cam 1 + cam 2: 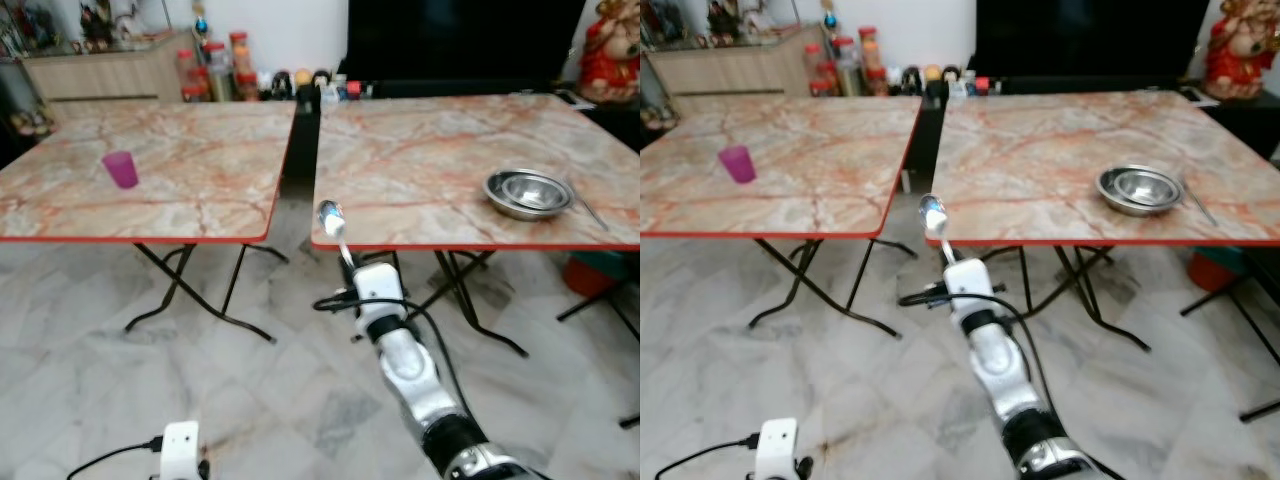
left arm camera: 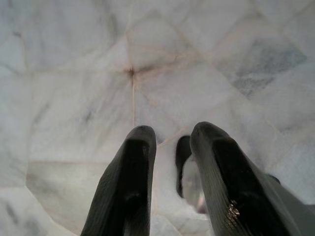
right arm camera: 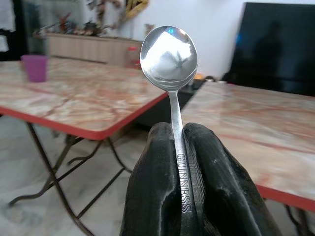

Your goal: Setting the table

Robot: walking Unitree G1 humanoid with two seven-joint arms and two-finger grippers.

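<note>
Two marble-patterned folding tables with red edges span the upper half of the head views, standing side by side over a pale marble-tile floor (image 1: 120, 400). The left tabletop (image 1: 200, 190) fills the upper left of the frame, the right tabletop (image 1: 440, 170) the upper right, with a narrow dark gap between them. Behind them, at the top edge, sit a large black screen (image 1: 460, 40), a wooden cabinet (image 1: 110, 70) and a row of jars and bottles (image 1: 215, 70).

The right arm (image 1: 410, 370) rises from the lower centre-right of the frame toward the near left corner of the right tabletop. Its right end effector (image 3: 178, 147) is clamped on the handle of a metal spoon (image 3: 170, 54), held upright with the bowl uppermost; the handle is stamped GUINNESS. In the head view the spoon's bowl shows just in front of the right tabletop's near edge.

A set of nested steel bowls (image 1: 528, 192) rests toward the right side of the right tabletop, with a thin utensil (image 1: 590, 212) just beside them. A small purple cup (image 1: 121, 169) stands upright on the left tabletop, well apart from the bowls.

The left end effector (image 2: 170, 142) hangs over the floor, its fingers slightly apart and holding nothing.
</note>
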